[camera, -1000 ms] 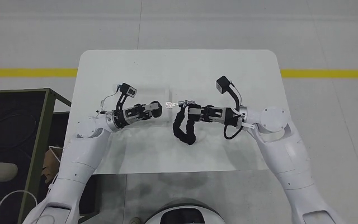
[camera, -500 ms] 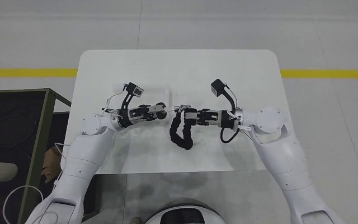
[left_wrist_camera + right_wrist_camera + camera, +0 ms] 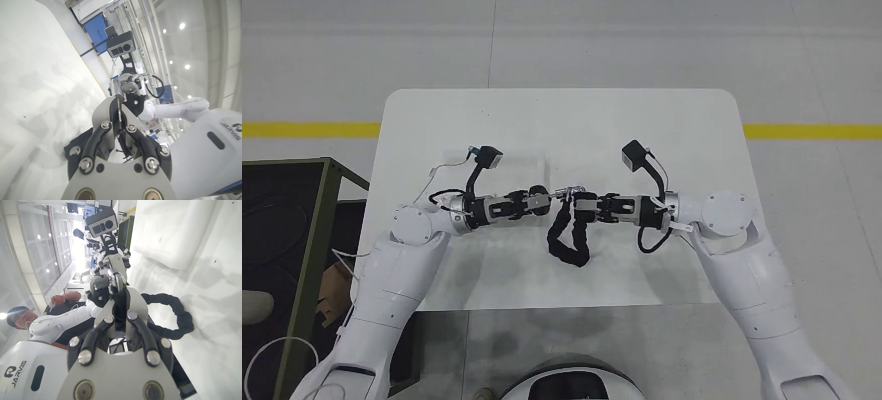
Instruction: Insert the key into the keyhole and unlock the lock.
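My left gripper (image 3: 545,197) is shut on a flat silver key (image 3: 119,113), which stands edge-on between the fingers. The key's tip sits right at the silver cylinder of the lock (image 3: 129,88); whether it is in the keyhole I cannot tell. The lock is a cable lock in a black fabric sleeve. My right gripper (image 3: 580,203) is shut on the sleeve just behind the metal head (image 3: 113,278). The black loop (image 3: 567,240) hangs down above the white table (image 3: 662,130). Both grippers meet tip to tip over the table's middle.
A low white block (image 3: 517,160) lies on the table just beyond the left arm, also seen as the white block (image 3: 166,247) in the right wrist view. A dark cart (image 3: 282,230) stands off the table's left edge.
The left gripper has moved right and shut on the key, which was already at the lock's head. The right gripper shifted slightly left and nearer, carrying the lock with it.
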`<state>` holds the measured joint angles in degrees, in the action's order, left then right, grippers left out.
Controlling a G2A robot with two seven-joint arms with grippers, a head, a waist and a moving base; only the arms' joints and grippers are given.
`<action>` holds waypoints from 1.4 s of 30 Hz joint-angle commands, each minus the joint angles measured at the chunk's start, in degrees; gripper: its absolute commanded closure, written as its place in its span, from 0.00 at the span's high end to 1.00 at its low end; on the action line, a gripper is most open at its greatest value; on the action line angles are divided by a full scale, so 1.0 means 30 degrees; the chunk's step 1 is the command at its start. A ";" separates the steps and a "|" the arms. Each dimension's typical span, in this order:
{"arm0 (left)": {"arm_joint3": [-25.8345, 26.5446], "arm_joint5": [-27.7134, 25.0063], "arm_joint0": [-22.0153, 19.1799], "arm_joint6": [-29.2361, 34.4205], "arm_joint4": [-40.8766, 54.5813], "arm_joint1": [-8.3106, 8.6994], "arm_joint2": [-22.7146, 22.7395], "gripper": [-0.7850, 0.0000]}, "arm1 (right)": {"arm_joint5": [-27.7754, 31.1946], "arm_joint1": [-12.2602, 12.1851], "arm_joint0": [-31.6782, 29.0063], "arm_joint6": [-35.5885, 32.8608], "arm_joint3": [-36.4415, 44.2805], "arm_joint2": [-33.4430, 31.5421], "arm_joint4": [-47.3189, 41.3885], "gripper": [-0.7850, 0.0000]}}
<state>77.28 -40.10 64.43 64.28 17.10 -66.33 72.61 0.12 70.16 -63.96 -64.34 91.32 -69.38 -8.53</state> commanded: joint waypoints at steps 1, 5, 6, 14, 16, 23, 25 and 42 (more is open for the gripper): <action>0.0014 -0.0841 0.0100 -0.0868 -0.0670 0.0074 -0.0103 0.00 | 0.0033 -0.0008 -0.0013 -0.0007 -0.0020 -0.0054 0.0030 0.00; -0.0140 -0.1899 0.0053 -0.1927 -0.1661 0.0218 -0.0229 0.00 | 0.0077 -0.0025 -0.0069 -0.0047 -0.0025 -0.0158 0.0021 0.00; -0.0111 -0.2198 0.0014 -0.2227 -0.2046 0.0260 -0.0259 0.00 | 0.0084 -0.0029 -0.0084 -0.0062 -0.0018 -0.0176 0.0022 0.00; 0.0296 -0.5807 -0.0148 -0.5835 -0.7024 0.0766 -0.0831 0.00 | 0.0127 -0.0042 -0.0166 -0.0076 0.0019 -0.0259 -0.0022 0.00; 0.0614 -0.5968 -0.0204 -0.6000 -0.7886 0.0847 -0.0716 0.00 | 0.0147 -0.0043 -0.0199 -0.0073 0.0039 -0.0267 -0.0042 0.00; 0.2419 -0.5968 0.0513 -0.9225 -1.3334 0.0891 0.0183 0.00 | 0.0168 -0.0052 -0.0225 -0.0057 0.0024 -0.0298 -0.0017 0.00; 0.2932 -0.5968 0.0693 -1.0669 -1.5393 0.0912 0.0177 0.00 | 0.0166 -0.0051 -0.0208 -0.0058 0.0007 -0.0286 -0.0020 0.00; 0.3553 -0.5820 0.1470 -2.7595 -3.4310 0.1876 -0.0444 0.00 | 0.0053 -0.0042 -0.0083 0.0084 0.0005 -0.0135 0.0009 0.00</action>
<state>88.25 -57.95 68.65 -14.34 -81.36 -60.78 70.95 0.40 70.05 -64.22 -64.10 91.25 -69.79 -8.57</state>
